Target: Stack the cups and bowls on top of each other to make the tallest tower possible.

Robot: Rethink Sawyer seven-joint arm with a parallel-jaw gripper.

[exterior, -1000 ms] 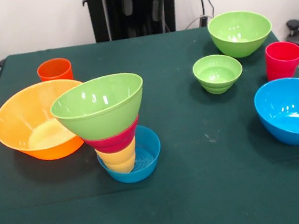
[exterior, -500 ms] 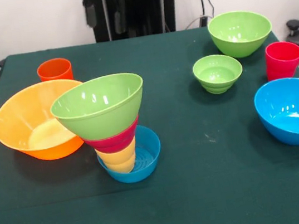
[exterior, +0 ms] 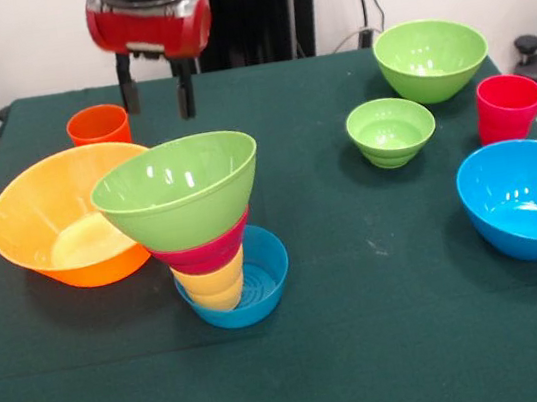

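At the left of the tabletop (exterior: 374, 367) sits the very wide orange bowl (exterior: 65, 226), upright on its base with its mouth up, and just behind it stands the orange cup (exterior: 98, 125), upright and untouched. Next along is the tower (exterior: 197, 227): a small blue bowl (exterior: 261, 288) at the bottom, a yellow cup (exterior: 210, 285) sitting in it, a small red bowl (exterior: 204, 253) on the cup and a big green bowl (exterior: 178, 189) on top, the whole column leaning left so the green rim looks to touch or nearly touch the orange bowl (I cannot tell which).

Above and behind the tower hangs the gripper (exterior: 159, 94), its jaws apart and holding nothing. The orange cup lies down and to the left of the jaws and is the nearest loose piece; its axis is vertical, so a straight drop over its rim would suit. The green bowl's far rim sits right below the jaws and could be knocked.

Further right are the small green bowl (exterior: 390, 130), a second big green bowl (exterior: 430, 57), the red cup (exterior: 508, 106) and the big blue bowl (exterior: 529, 197), all well apart from the tower.
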